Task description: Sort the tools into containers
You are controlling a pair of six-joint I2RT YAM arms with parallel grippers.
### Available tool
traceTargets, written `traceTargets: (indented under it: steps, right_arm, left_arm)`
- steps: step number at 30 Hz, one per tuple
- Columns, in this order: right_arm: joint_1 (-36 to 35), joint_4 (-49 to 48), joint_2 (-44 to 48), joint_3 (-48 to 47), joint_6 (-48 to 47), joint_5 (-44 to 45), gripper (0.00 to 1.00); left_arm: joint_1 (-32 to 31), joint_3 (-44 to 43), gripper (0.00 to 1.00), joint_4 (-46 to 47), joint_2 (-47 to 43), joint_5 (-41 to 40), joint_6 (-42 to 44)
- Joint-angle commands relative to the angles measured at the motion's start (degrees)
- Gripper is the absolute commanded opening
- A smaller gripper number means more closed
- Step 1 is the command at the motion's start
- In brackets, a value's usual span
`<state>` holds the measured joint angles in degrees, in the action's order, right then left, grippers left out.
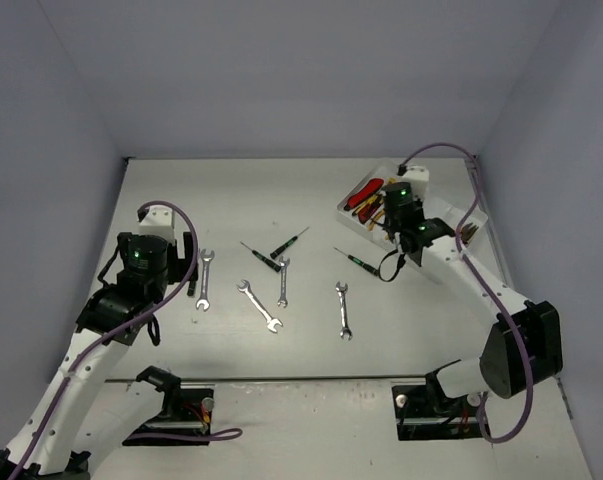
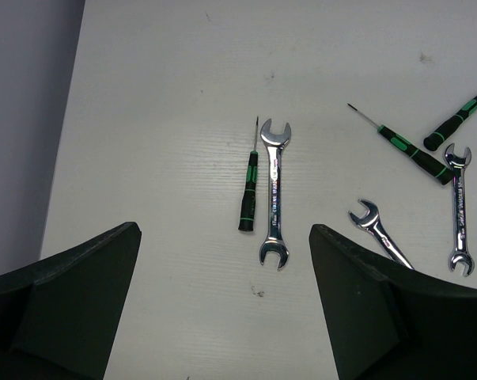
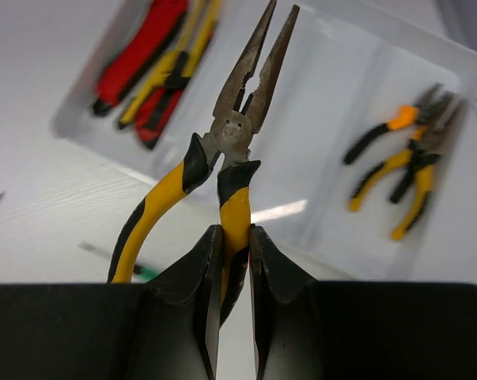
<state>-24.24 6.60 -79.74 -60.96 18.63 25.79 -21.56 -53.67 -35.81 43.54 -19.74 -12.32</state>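
Observation:
My right gripper (image 3: 235, 237) is shut on one handle of yellow-black needle-nose pliers (image 3: 238, 134), held up over the white tray (image 3: 333, 95). In the top view this gripper (image 1: 396, 228) hangs at the tray's (image 1: 443, 212) near-left side. One compartment holds red and yellow utility knives (image 3: 155, 59), another holds orange and yellow pliers (image 3: 404, 166). My left gripper (image 2: 222, 229) is open above the table, just short of a silver wrench (image 2: 274, 194) and a black-green screwdriver (image 2: 248, 190). More wrenches (image 1: 259, 305) (image 1: 343, 310) and screwdrivers (image 1: 259, 257) (image 1: 358, 260) lie mid-table.
Grey walls enclose the table on three sides. The tray sits at an angle in the far right corner. A cable (image 1: 471, 200) loops over the right arm beside the tray. The arm bases (image 1: 171, 410) stand at the near edge.

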Motion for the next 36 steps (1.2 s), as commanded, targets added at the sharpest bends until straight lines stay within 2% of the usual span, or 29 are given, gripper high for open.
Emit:
traceTargets:
  steps: [1, 5, 11, 26, 32, 36]
  right_arm:
    - [10.34, -2.70, 1.05, 0.75, -4.74, -1.53, 0.00]
    - [20.43, -4.61, -2.29, 2.00, -5.44, -4.34, 0.00]
    - [26.85, -8.35, -10.32, 2.25, -3.95, -4.96, 0.00]
    - [29.95, -11.28, -19.69, 1.14, -7.25, -3.84, 0.00]
    - [27.94, -11.52, -16.30, 1.43, -8.10, -3.91, 0.26]
    - [20.81, -10.35, -9.61, 1.91, -8.19, -0.80, 0.48]
  left_arm:
    - [1.09, -0.49, 0.85, 2.84, -1.09, 1.46, 0.80]
    - [1.53, -0.02, 0.85, 2.77, -2.26, 1.68, 1.34]
    - [1.87, 0.41, 0.85, 2.68, -3.54, 1.63, 1.59]
    - [2.05, 0.67, 0.85, 2.77, -4.02, 2.46, 1.68]
    - [2.05, 0.73, 0.85, 2.77, -3.53, 2.92, 1.68]
    - [2.07, 0.76, 0.85, 2.75, -3.17, 3.12, 1.77]
